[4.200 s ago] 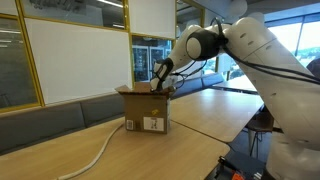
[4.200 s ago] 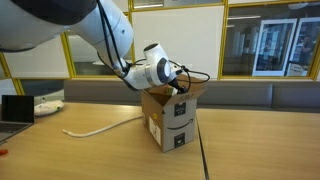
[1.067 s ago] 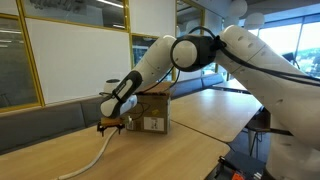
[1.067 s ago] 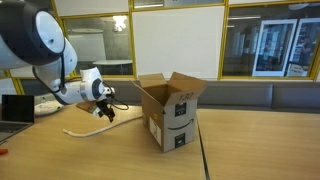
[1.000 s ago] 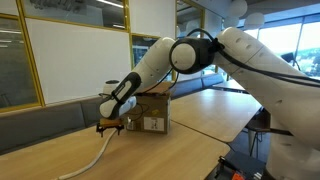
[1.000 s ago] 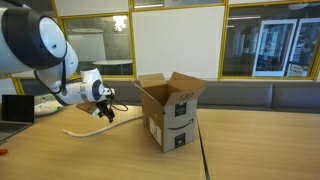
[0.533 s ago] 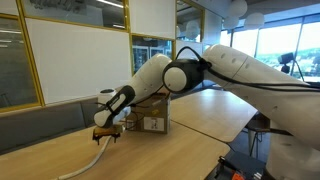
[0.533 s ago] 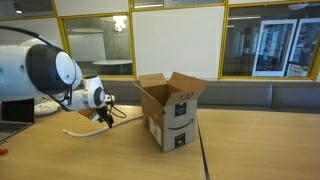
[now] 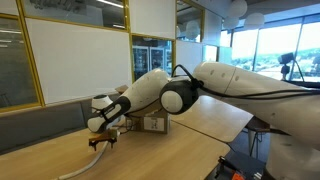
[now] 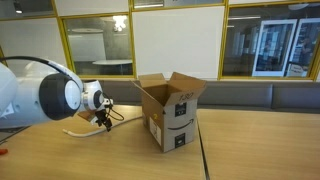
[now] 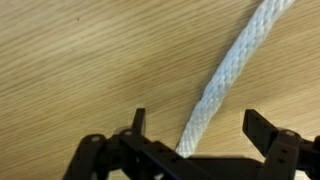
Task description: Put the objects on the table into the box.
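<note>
**Surface.** Long, light wood-coloured tabletop (image 10: pixel 262 150) with a seam across it.

**Room.** Glass partitions in yellow frames (image 10: pixel 225 40), white wall panels, and a grey bench (image 10: pixel 265 95) along the wall.

**Items, counted.**
- Brown cardboard box (image 10: pixel 165 115): one. It stands upright on the tabletop with its top flaps open and a white printed label (image 10: pixel 180 141) on one side. In this exterior view it is at 3 o'clock from the gripper and apart from it.
- Long white braided cord (image 11: pixel 228 72): one. It lies on the tabletop. In the wrist view it runs from 1 o'clock down to 6 o'clock and passes between the black fingers (image 11: pixel 138 122).
- Black gripper (image 11: pixel 198 135): one. It is low over the cord with its jaws spread wide and nothing clamped. Whether a finger touches the cord is unclear.
</note>
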Controlling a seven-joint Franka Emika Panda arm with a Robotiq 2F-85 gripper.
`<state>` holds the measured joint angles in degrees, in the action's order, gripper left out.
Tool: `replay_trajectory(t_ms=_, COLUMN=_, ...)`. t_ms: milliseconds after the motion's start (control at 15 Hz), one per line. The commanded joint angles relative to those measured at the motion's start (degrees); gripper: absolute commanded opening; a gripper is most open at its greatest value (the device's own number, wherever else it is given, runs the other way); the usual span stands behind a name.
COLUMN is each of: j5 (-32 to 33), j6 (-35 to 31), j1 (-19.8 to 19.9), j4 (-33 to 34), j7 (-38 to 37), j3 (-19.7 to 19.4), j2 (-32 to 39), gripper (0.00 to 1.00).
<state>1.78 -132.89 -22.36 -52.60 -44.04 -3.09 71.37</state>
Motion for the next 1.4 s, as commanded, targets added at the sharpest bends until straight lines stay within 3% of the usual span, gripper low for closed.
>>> replay_trajectory(t_ms=0, j5=0.1, j6=5.2, j1=-0.2, j4=10.7, j7=-1.5, j3=-0.6, j2=5.8, gripper=1.0)
replay_trajectory(t_ms=600, j5=0.8, j6=10.1, j1=0.2, j4=17.3, j7=-2.2, j3=-1.3, j2=10.2, gripper=1.0)
replay_trajectory(t_ms=667, j5=0.9, j6=10.5, j1=0.2, j4=18.1, j7=-2.1, j3=-1.3, j2=10.6, gripper=0.75)
replay_trajectory(t_ms=733, j5=1.0, j6=10.9, j1=0.2, j4=18.8, j7=-2.1, j3=-1.3, j2=11.0, gripper=0.73)
replay_trajectory(t_ms=1267, j5=0.7, j6=12.6, j1=0.2, j4=20.4, j7=-1.8, j3=-2.2, j2=11.3, gripper=0.12)
replay_trajectory(t_ms=1333, j5=0.7, j6=12.6, j1=0.2, j4=20.5, j7=-1.8, j3=-2.2, j2=11.3, gripper=0.09)
